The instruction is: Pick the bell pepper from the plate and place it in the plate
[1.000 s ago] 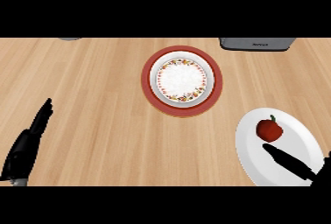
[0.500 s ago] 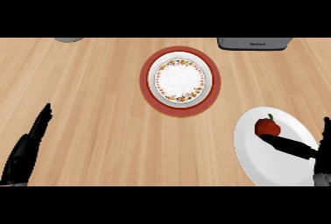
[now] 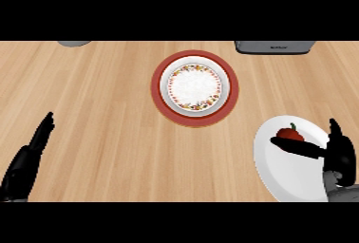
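Left hand (image 3: 29,156): resting at the near left edge, fingers straight, holding nothing. Not needed for this pick.

Centre, farther off: flower-rimmed plate (image 3: 195,88) on a red round mat (image 3: 196,122), bare. I judge it to be the target.

Near right: white plate (image 3: 288,176) carries the red bell pepper (image 3: 289,134) on its far part.

Right hand (image 3: 341,154): over that plate, spread wide. One digit lies along the pepper's near side, touching or just beside it, I cannot tell which. The rest stand to its right, set to bracket it. No grasp yet.
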`<action>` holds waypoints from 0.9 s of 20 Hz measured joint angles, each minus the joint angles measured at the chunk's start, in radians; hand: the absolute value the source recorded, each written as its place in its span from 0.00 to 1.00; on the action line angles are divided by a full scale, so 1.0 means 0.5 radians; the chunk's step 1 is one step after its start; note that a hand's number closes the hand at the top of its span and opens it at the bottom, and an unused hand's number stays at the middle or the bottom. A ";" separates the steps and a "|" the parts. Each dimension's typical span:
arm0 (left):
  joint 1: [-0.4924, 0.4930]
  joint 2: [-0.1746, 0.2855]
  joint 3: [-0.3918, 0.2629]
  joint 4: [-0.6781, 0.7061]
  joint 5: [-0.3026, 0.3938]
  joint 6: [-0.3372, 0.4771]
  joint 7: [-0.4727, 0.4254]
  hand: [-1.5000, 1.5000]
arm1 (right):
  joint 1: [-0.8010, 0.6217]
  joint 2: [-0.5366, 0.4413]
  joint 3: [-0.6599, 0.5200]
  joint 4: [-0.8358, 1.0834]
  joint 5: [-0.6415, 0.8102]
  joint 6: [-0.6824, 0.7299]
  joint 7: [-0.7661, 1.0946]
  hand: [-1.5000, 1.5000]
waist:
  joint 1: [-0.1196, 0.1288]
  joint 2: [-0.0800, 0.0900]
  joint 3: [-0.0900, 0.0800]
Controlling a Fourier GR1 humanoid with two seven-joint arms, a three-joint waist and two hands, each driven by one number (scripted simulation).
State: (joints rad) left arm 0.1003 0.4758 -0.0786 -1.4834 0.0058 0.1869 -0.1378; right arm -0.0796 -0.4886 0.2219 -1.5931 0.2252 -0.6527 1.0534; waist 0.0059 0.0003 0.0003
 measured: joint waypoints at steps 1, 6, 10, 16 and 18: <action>0.003 -0.003 0.023 0.015 0.005 -0.017 -0.016 0.50 | -0.004 0.001 -0.015 0.011 -0.019 0.025 -0.003 0.00 | -0.001 -0.001 -0.001; -0.061 -0.050 0.071 0.059 -0.047 -0.058 0.005 0.50 | 0.005 0.074 -0.048 0.112 -0.045 0.117 -0.096 0.00 | -0.008 -0.001 0.000; -0.015 -0.105 0.094 -0.008 -0.107 -0.077 0.023 0.50 | -0.004 0.179 -0.083 0.210 0.001 0.151 -0.158 0.00 | -0.006 -0.001 -0.001; 0.000 -0.151 0.169 -0.021 -0.150 -0.158 0.016 0.50 | -0.059 0.280 -0.210 0.433 -0.003 0.224 -0.403 1.00 | -0.008 -0.003 -0.006; 0.044 -0.164 0.187 -0.080 -0.166 -0.176 0.028 0.50 | -0.068 0.308 -0.242 0.457 0.026 0.222 -0.458 1.00 | -0.011 -0.004 -0.008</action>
State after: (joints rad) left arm 0.1225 0.3939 0.0148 -1.5233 -0.0771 0.0988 -0.1238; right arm -0.1137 -0.3348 0.1008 -1.3646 0.2383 -0.5419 0.8243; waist 0.0003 -0.0019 -0.0036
